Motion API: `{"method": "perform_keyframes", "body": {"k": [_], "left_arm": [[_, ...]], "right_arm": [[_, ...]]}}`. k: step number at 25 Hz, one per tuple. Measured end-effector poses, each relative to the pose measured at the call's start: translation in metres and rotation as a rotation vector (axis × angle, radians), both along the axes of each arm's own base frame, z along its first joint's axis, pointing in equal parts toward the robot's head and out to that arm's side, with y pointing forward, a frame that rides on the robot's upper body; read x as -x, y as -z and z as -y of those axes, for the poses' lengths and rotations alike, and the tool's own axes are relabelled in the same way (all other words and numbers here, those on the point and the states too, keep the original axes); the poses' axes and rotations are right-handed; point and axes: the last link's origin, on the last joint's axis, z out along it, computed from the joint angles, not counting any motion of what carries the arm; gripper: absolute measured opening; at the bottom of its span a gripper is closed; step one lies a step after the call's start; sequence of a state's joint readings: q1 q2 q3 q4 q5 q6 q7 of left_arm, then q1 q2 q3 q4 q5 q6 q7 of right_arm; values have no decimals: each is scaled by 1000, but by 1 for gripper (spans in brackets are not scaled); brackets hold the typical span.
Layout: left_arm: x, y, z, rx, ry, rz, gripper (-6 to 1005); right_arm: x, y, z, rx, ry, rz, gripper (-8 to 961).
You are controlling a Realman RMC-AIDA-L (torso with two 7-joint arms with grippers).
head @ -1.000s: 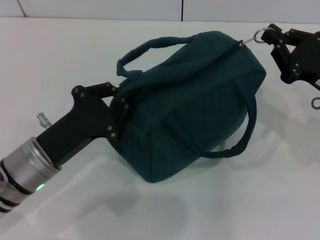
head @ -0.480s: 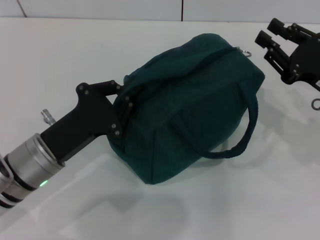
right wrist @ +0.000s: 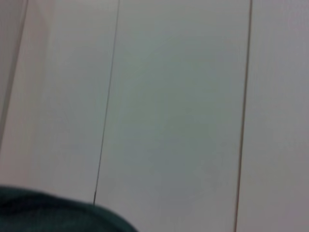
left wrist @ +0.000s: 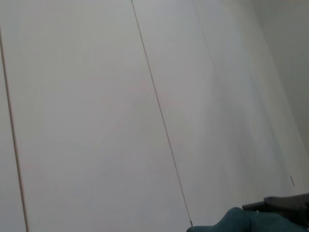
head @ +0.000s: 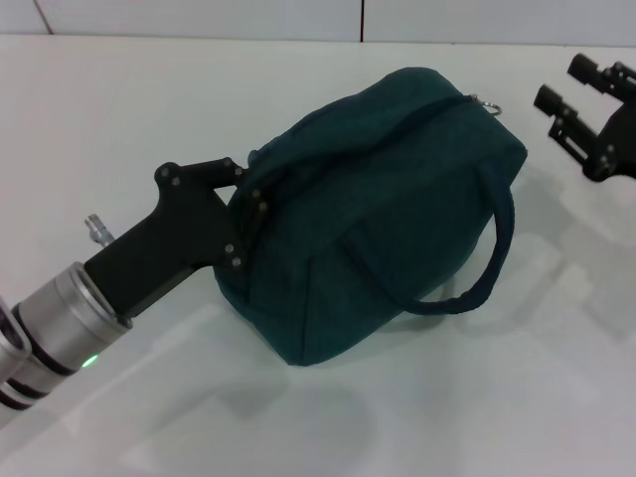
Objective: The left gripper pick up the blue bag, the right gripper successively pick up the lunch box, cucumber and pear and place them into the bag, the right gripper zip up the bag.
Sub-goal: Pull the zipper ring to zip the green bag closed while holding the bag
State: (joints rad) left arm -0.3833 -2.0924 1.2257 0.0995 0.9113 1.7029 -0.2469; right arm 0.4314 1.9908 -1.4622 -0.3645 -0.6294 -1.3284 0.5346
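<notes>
The blue bag (head: 383, 214) was zipped; left gripper (head: 243, 221) clamped its end; right gripper (head: 568, 94), fingers spread empty, had drawn farther away.

Blue bag (head: 378, 209) on white table (head: 119, 109)

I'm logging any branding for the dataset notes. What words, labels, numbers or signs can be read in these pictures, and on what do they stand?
None can be read.
The blue bag shows plain fabric, no logo facing the head camera.
The left gripper, clamped on the bag's end, and the right gripper, open and apart from the bag, bear no visible lettering.
Both wrist views show mostly blank panels.
</notes>
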Motion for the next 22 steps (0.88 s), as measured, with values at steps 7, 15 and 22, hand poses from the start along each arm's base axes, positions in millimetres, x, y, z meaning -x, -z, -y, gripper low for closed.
{"method": "perform_keyframes", "body": {"k": [7, 15, 22], "left_arm": [[-3, 2, -6, 7, 3, -10, 54], [-4, 4, -7, 9, 2, -12, 54], [-4, 4, -7, 8, 3, -15, 54]], "right_arm": [[-2, 16, -1, 6, 12, 85, 454], [8, 23, -9, 25, -13, 118, 455], [23, 33, -14, 55, -60, 136, 454]]}}
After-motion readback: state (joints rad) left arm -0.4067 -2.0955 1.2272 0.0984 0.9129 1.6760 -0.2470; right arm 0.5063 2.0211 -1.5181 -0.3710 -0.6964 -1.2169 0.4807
